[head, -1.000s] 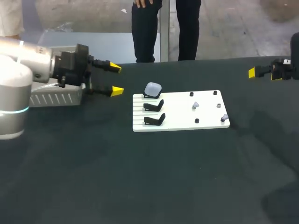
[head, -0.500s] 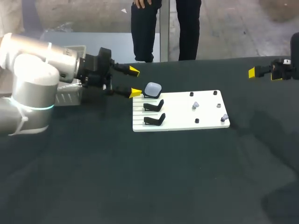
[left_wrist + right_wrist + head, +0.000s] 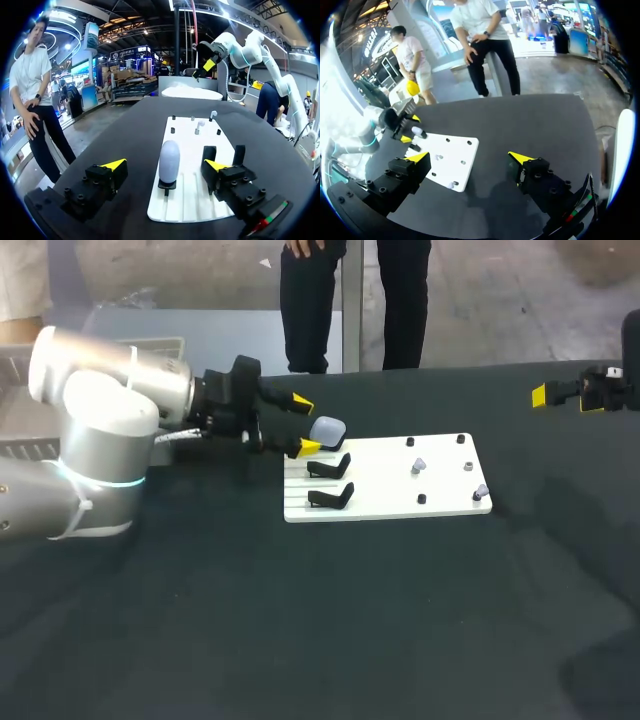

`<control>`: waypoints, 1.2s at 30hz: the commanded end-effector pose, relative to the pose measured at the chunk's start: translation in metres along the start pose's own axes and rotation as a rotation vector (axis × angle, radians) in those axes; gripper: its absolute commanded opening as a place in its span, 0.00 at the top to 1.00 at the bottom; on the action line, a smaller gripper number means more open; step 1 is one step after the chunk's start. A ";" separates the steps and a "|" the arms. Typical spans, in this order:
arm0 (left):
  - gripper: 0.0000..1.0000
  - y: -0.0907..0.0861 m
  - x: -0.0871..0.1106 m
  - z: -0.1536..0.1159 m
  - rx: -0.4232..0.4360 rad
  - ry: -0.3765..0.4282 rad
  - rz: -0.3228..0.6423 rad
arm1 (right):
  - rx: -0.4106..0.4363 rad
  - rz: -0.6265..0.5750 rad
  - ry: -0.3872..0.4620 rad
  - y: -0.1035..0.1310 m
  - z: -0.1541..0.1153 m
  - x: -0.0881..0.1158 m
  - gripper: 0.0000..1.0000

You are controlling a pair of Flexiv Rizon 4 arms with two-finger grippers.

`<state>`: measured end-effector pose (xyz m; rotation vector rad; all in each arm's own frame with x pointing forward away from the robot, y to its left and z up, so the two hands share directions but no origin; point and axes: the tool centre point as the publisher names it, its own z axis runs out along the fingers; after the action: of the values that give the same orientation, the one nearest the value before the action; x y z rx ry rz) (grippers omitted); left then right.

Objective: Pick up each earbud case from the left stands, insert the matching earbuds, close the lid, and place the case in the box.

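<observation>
Left wrist view: left tool [image 3: 165, 165] spread wide either side of the earbud case [image 3: 169, 159] — seemingly not touching; right tool [image 3: 469, 157] wide too.

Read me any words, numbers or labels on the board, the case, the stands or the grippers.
No text can be read.
The board: plain white, no print.
The case, the stands and the earbuds: no markings show.
The left gripper and right gripper: no lettering visible, only yellow tips.
</observation>
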<state>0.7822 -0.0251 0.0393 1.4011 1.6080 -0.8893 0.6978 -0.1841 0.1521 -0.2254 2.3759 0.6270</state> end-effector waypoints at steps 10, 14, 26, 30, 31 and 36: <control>0.13 0.008 0.001 0.017 0.034 -0.018 -0.002 | -0.004 -0.001 0.000 -0.001 0.001 0.000 0.00; 0.20 0.008 0.001 0.021 0.043 -0.023 -0.004 | -0.004 -0.001 0.000 -0.001 0.001 0.000 0.00; 0.34 0.004 0.003 0.029 0.072 -0.028 -0.013 | -0.004 -0.001 0.000 -0.001 0.001 0.000 0.00; 0.38 0.002 0.004 0.030 0.077 -0.025 -0.015 | -0.004 -0.001 0.000 -0.001 0.001 0.000 0.00; 0.39 0.002 0.005 0.030 0.077 -0.024 -0.017 | -0.004 -0.001 0.000 -0.001 0.001 0.000 0.00; 0.46 0.002 0.006 0.028 0.075 -0.028 -0.021 | -0.004 -0.001 0.000 -0.001 0.001 0.000 0.00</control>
<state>0.7858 -0.0478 0.0223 1.4148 1.5868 -0.9828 0.6978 -0.1841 0.1521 -0.2254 2.3759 0.6271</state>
